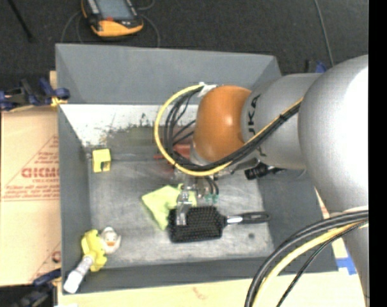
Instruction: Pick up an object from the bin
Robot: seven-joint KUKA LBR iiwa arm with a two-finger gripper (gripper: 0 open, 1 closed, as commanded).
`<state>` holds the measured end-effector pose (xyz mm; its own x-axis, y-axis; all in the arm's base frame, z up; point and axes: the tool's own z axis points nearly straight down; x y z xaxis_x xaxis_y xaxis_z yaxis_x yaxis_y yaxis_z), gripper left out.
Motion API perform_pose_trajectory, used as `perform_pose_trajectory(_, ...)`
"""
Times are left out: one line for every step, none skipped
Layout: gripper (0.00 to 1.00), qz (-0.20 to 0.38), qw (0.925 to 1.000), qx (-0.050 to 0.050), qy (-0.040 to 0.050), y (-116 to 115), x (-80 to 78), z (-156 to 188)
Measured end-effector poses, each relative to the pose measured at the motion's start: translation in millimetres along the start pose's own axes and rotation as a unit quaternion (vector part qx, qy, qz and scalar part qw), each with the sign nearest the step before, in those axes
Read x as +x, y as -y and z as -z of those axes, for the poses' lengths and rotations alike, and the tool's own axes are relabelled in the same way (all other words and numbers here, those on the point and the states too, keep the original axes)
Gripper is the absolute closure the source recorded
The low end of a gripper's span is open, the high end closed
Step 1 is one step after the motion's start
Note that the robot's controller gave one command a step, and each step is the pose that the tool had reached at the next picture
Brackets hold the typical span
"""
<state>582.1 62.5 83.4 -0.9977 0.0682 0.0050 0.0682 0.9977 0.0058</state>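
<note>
My gripper (194, 194) hangs under the arm's orange cover, low over the middle of the bin floor. Just beneath it lies a black hairbrush (196, 224), bristles up, its handle pointing right. A crumpled yellow-green cloth (158, 204) lies against the brush's left end, right beside the gripper. The gripper stands at the seam between cloth and brush head; whether it touches either is hidden.
A small yellow block (101, 160) sits near the back left wall. A yellow and white toy (94, 248) lies in the front left corner. Something red (180, 150) peeks out under the arm's cables. The arm covers the bin's right back part.
</note>
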Motion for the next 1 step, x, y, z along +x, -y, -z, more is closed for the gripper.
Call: perform_pose_trajectory(1.00, 0.001, 1.0000, 0.001, -0.0047, 0.2, 3.9, 17.2)
